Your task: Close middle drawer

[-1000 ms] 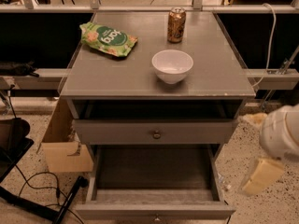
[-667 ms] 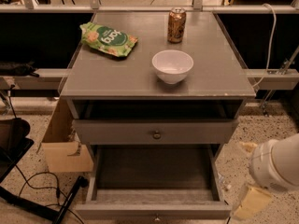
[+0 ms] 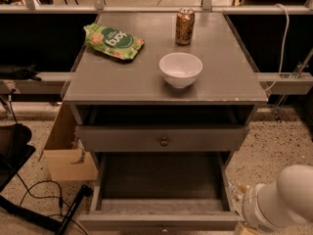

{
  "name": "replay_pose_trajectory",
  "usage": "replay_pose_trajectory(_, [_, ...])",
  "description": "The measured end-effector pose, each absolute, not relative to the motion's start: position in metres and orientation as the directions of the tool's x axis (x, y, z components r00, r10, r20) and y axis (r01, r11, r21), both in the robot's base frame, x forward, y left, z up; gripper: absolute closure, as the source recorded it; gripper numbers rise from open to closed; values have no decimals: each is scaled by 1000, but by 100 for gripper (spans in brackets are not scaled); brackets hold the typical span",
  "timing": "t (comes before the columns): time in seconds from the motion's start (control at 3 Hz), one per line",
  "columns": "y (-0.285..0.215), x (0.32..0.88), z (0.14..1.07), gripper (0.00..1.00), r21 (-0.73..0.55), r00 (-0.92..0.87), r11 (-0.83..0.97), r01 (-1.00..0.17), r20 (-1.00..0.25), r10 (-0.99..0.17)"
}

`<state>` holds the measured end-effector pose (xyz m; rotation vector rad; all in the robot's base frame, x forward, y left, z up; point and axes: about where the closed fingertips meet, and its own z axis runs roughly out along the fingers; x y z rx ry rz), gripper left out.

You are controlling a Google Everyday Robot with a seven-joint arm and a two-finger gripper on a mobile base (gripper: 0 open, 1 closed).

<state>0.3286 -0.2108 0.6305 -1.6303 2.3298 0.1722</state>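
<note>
The middle drawer [image 3: 161,220] is pulled far out of the grey cabinet [image 3: 122,82]. Its empty interior [image 3: 161,180] is open to view, and its front lies at the bottom edge of the camera view with a small knob [image 3: 164,229] just showing. My white arm [image 3: 281,199] is at the lower right, beside the drawer's right front corner. Only a beige sliver of my gripper [image 3: 248,230] shows at the bottom edge, to the right of the drawer front and not touching it.
The drawer above [image 3: 164,138] has a round knob and stands slightly out. On the cabinet top are a white bowl [image 3: 180,69], a brown can [image 3: 185,27] and a green chip bag [image 3: 112,41]. A cardboard box [image 3: 68,151] and cables [image 3: 44,199] are on the floor at left.
My arm has moved down and to the left, closer to the right front corner of the open drawer; most of the gripper has dropped below the frame. The drawer has not moved.
</note>
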Motion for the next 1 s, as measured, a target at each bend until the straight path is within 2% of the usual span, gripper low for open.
replay_pose_trajectory(1.0, [-207,320,567,0,-15,-369,393,-919,-312,-875])
